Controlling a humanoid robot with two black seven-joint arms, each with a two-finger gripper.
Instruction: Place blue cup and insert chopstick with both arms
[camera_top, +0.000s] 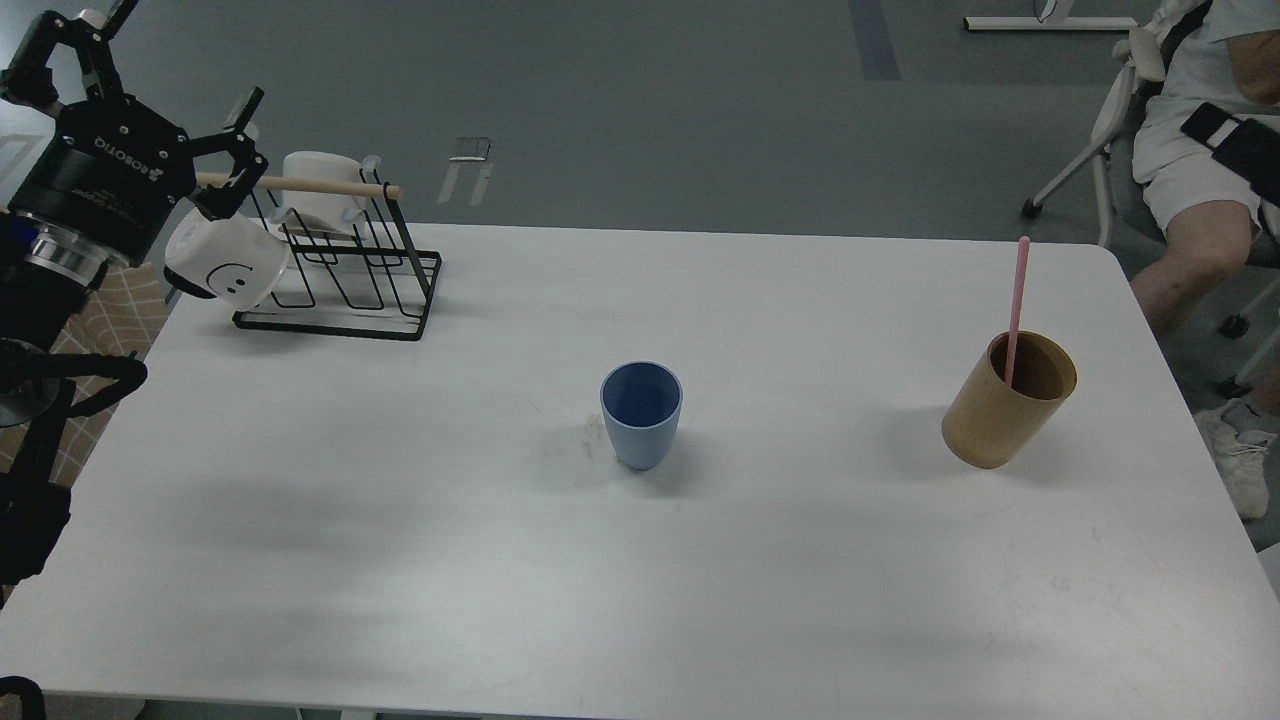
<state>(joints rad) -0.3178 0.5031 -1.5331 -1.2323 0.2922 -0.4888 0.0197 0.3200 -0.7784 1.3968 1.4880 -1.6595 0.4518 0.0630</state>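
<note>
Head view: the cup (641, 413) stands upright and alone near the middle of the table (400, 520), mouth up, nothing inside it. That reads as the placing half of the task done. The chopstick (1017, 305), 1 pink stick, stands tilted slightly in the holder (1005, 412) at the right side, well apart from the cup. So the step in hand looks like fetching the stick.

The left gripper (160, 95) hangs high at the left edge, its fingers spread wide and holding nothing, just beside the rack (345, 290) and the smiley mug (222, 262). The right gripper is just coming into view at the right edge.

The next move calls for an arm to reach the holder, most likely the right one, since the stick is on that side. It must pinch the thin stick above the holder's rim, lift it straight out, carry it over and lower it into the cup without tipping the light tumbler.

Writing: "ROBOTIQ" shows in white on the left gripper's body. The mug bears a smiley face, no words.
</note>
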